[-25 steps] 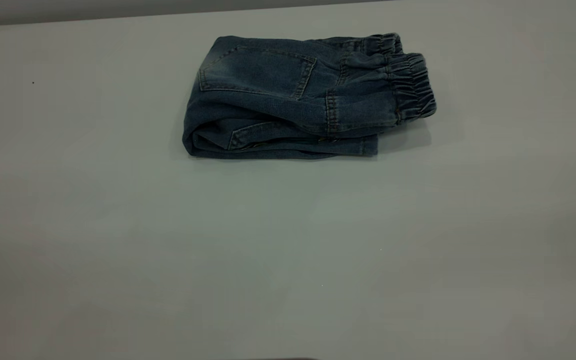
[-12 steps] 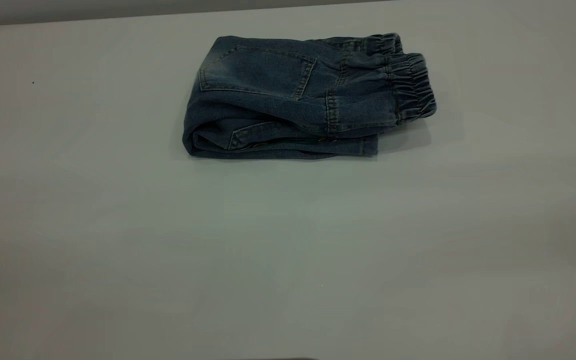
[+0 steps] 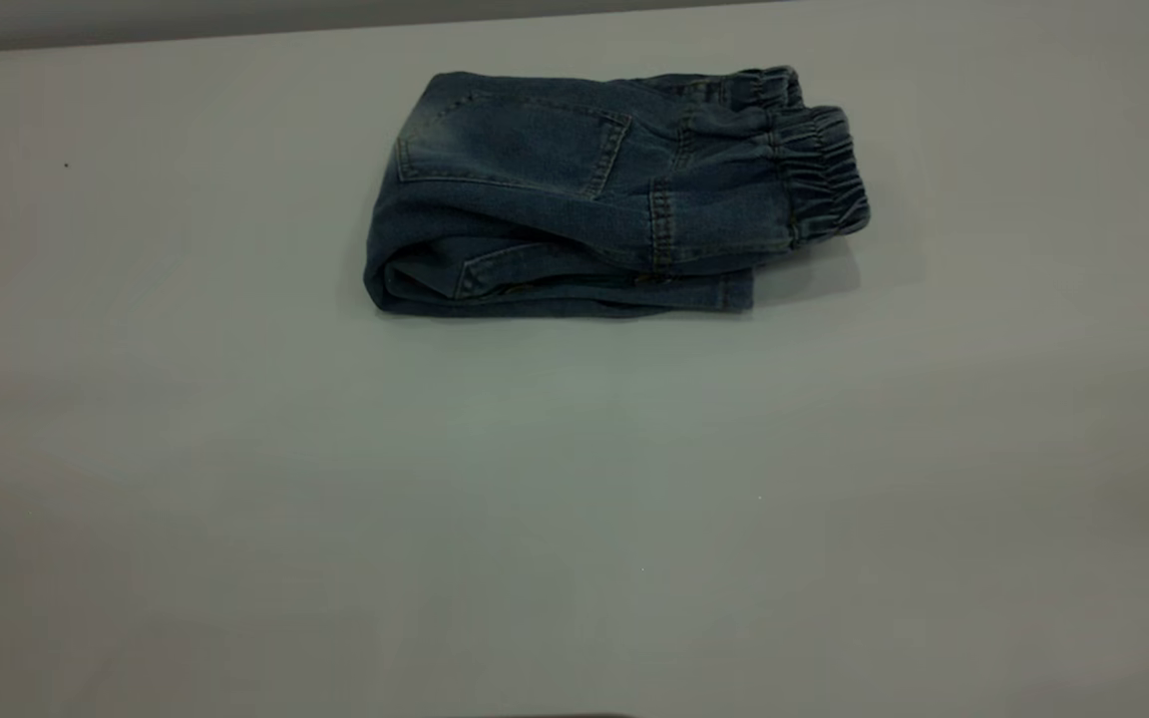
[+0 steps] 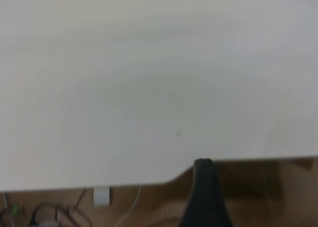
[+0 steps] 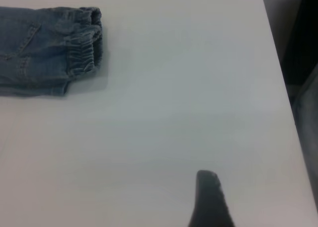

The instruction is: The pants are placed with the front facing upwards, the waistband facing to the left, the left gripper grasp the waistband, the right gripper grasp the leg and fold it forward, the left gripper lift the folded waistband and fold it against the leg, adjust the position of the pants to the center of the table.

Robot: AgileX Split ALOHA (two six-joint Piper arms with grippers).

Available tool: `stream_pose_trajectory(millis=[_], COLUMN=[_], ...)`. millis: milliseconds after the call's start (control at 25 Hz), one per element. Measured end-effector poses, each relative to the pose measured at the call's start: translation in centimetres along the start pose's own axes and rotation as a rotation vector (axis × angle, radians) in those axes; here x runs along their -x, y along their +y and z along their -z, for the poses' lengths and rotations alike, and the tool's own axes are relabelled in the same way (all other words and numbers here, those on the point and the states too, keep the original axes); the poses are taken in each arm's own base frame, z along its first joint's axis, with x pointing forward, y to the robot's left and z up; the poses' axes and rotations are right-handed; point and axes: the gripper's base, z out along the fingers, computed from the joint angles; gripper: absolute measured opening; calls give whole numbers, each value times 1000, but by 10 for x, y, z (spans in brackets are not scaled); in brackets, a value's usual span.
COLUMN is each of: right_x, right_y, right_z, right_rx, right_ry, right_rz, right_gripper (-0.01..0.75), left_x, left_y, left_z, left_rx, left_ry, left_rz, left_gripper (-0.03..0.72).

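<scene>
Left end effector and right end effector states unclear, pants folded on table

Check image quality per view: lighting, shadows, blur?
Exterior view: dim, greenish cast, sharp; the pants throw a soft shadow on the table under the waistband. Left wrist view: brighter, soft focus, bare tabletop and its edge, a dark finger, floor with cables. Right wrist view: pants fairly sharp, dark finger out of focus.

faded denim cloth pants, gathered ruched waistband, smooth matt table
</scene>
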Motion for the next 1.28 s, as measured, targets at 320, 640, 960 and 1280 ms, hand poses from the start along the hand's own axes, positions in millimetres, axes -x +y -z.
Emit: stream_pose_trajectory(millis=[320,640,960,1280], right_x=[0,0,0,0], right_y=[0,0,0,0], right_z=[0,0,0,0], right_rx=[0,0,0,0], right_ry=[-2,-2,-2,-2], right_rz=[1,1,1,2], right_gripper=[403,403,403,403], left_x=[-15,-15,-16,-16], left_y=[0,0,0,0], left_z=[18,18,18,18], left_rx=[4,4,4,4], left_ry=[-145,-146,-145,-144], left_rz=[1,1,1,1], left_gripper=[496,496,496,496])
